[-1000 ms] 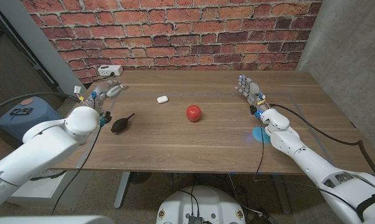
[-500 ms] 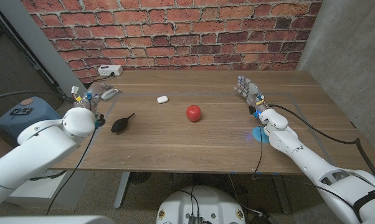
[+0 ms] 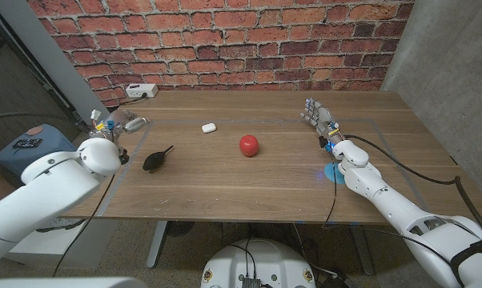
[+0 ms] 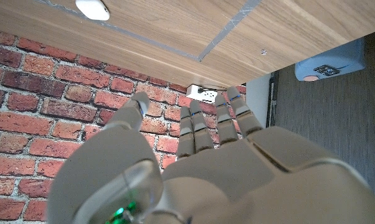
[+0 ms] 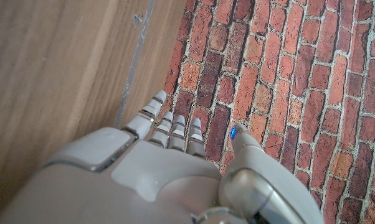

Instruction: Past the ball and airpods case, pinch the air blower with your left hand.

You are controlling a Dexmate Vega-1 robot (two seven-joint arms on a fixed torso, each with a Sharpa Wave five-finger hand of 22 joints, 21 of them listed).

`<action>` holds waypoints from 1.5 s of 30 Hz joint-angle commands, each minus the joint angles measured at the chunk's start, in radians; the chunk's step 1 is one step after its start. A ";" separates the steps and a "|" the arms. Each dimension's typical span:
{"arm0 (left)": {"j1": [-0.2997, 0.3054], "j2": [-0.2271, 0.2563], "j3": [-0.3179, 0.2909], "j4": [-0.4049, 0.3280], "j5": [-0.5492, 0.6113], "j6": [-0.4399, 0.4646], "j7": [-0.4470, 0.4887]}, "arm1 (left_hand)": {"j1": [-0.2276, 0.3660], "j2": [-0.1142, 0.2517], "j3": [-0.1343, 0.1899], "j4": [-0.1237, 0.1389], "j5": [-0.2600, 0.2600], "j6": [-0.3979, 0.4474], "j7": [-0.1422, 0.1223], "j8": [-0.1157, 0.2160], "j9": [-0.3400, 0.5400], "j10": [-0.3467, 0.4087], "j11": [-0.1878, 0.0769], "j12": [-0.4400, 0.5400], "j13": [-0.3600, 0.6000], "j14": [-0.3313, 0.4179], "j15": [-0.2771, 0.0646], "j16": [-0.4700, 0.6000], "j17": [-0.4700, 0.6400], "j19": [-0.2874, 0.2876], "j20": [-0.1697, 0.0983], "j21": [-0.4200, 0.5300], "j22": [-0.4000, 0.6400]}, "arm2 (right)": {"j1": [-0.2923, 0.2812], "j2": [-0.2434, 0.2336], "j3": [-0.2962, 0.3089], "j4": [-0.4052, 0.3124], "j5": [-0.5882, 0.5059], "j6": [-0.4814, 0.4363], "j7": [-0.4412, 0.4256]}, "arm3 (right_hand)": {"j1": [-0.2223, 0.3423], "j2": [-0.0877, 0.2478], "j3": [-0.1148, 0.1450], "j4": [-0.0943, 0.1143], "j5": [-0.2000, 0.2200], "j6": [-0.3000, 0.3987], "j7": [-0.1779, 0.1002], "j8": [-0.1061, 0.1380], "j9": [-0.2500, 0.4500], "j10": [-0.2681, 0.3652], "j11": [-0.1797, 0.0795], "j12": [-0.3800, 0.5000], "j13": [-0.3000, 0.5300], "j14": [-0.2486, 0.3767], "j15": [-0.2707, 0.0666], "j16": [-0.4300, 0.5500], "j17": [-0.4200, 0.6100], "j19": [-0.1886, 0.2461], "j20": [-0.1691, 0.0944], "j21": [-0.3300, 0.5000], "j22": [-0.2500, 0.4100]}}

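The black air blower (image 3: 157, 158) lies on the table's left part, its nozzle pointing away and to the right. My left hand (image 3: 122, 125) is open at the table's left edge, behind and to the left of the blower, apart from it, fingers stretched out (image 4: 228, 118). The white airpods case (image 3: 208, 126) lies farther back near the middle, and shows in the left wrist view too (image 4: 93, 8). The red ball (image 3: 249, 145) sits mid-table. My right hand (image 3: 319, 116) stands open on the right side, fingers straight (image 5: 169, 127), holding nothing.
A white power strip (image 3: 142, 90) lies at the table's back left corner. A blue round mark (image 3: 335, 171) shows under my right forearm. A brick wall stands behind the table. A blue stool (image 3: 29, 148) stands beside the left edge.
My left hand has drawn back leftward toward the table's edge, away from the blower. The right hand, ball, case and blower have stayed put.
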 commanded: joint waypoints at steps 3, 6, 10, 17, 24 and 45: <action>-0.040 0.026 0.024 -0.002 -0.010 0.106 -0.044 | 0.001 -0.015 -0.014 -0.001 0.002 -0.008 0.011 -0.011 0.002 -0.005 0.009 -0.010 0.007 -0.002 0.005 -0.007 0.002 -0.008 0.004 0.004 0.005 | 0.014 0.004 0.000 0.032 0.005 0.002 0.016 | 0.011 -0.004 0.001 -0.006 0.000 0.000 0.007 0.006 0.003 0.003 0.007 0.004 -0.001 0.008 0.007 0.005 -0.001 0.006 0.007 0.007 0.005; -0.058 0.034 0.040 0.004 -0.015 0.124 -0.047 | 0.000 -0.020 -0.019 -0.001 -0.001 -0.014 0.011 -0.014 0.002 -0.010 0.009 -0.013 0.008 -0.004 0.006 -0.009 0.002 -0.009 0.003 0.003 0.005 | 0.016 0.007 0.000 0.039 0.006 0.004 0.018 | 0.012 -0.004 0.001 -0.006 0.000 0.000 0.007 0.006 0.003 0.003 0.008 0.004 -0.001 0.008 0.007 0.005 -0.001 0.006 0.007 0.007 0.005; -0.084 0.046 0.064 0.006 -0.020 0.158 -0.045 | 0.000 -0.028 -0.027 -0.003 -0.006 -0.019 0.010 -0.018 0.001 -0.018 0.008 -0.018 0.009 -0.006 0.001 -0.011 0.003 -0.016 0.000 0.001 0.005 | 0.018 0.009 0.000 0.046 0.007 0.006 0.021 | 0.012 -0.003 0.000 -0.007 0.000 0.000 0.007 0.006 0.003 0.003 0.010 0.004 -0.001 0.007 0.006 0.005 -0.001 0.006 0.007 0.007 0.005; -0.140 0.075 0.116 0.019 -0.038 0.220 -0.054 | 0.002 -0.047 -0.042 -0.005 -0.018 -0.013 0.003 -0.018 0.000 -0.020 -0.005 -0.021 0.011 -0.011 0.026 -0.016 0.003 -0.015 0.007 0.002 0.004 | 0.025 0.015 -0.001 0.063 0.005 0.013 0.028 | 0.013 -0.003 0.000 -0.009 0.000 0.000 0.007 0.006 0.003 0.002 0.009 0.004 -0.001 0.008 0.006 0.006 -0.001 0.006 0.008 0.007 0.005; -0.221 0.114 0.202 0.047 -0.066 0.266 -0.073 | 0.005 -0.063 -0.057 -0.005 -0.034 -0.035 0.005 -0.029 -0.001 -0.036 0.007 -0.032 0.013 -0.028 0.023 -0.025 0.003 -0.031 0.011 -0.003 0.004 | 0.035 0.025 -0.003 0.087 0.005 0.024 0.035 | 0.014 -0.003 -0.001 -0.010 -0.001 0.000 0.007 0.006 0.003 0.002 0.008 0.004 -0.001 0.007 0.006 0.005 0.000 0.006 0.008 0.007 0.005; -0.379 0.159 0.374 0.126 -0.120 0.241 -0.110 | 0.007 -0.081 -0.079 -0.001 -0.061 -0.058 0.013 -0.038 -0.001 -0.051 0.008 -0.043 0.018 -0.032 0.017 -0.027 0.004 -0.039 0.004 -0.005 0.004 | 0.033 0.031 0.002 0.093 0.007 0.035 0.029 | 0.017 -0.002 -0.002 -0.016 -0.001 -0.001 0.008 0.005 0.003 0.000 0.006 0.003 -0.001 0.007 0.006 0.005 -0.001 0.006 0.009 0.007 0.005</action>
